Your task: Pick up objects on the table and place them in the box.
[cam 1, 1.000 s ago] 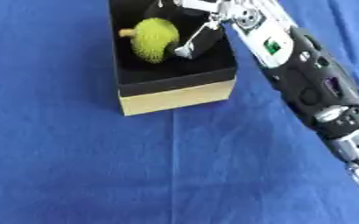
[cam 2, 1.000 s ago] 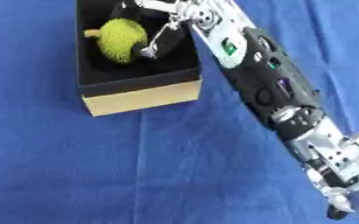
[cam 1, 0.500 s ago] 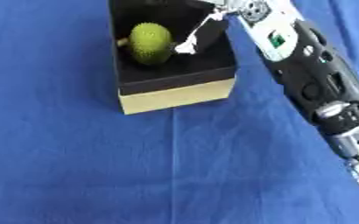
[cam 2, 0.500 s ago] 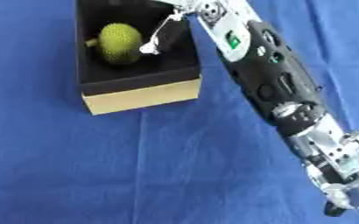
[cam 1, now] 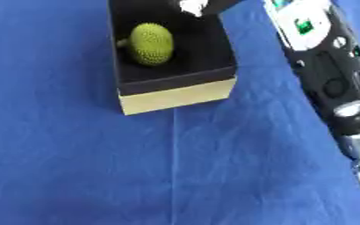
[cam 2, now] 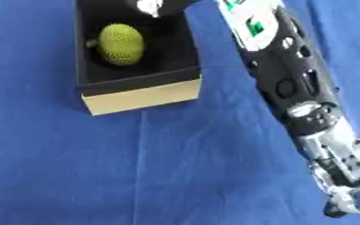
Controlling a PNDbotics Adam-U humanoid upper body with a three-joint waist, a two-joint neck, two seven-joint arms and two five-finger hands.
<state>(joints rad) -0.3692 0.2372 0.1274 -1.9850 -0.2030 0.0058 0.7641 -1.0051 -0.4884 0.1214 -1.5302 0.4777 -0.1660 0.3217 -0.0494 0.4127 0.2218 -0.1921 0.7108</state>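
Observation:
A black-lined box with a tan front wall stands at the upper left on the blue cloth. Inside it lies a green, bumpy round fruit with a short stem pointing left; nothing touches it. My right arm stretches from the lower right up past the box's right wall. Of my right hand only a white-tipped finger and a dark part show at the top edge, above the box's far end, apart from the fruit and holding nothing. My left hand is in neither view.
The blue cloth covers the whole table, with a straight crease running from the box toward the near edge. My right forearm lies over the cloth's right side.
The green fruit was let go and now rests on the box floor. My right hand has drawn away upward, mostly past the top edge. The box has not moved.

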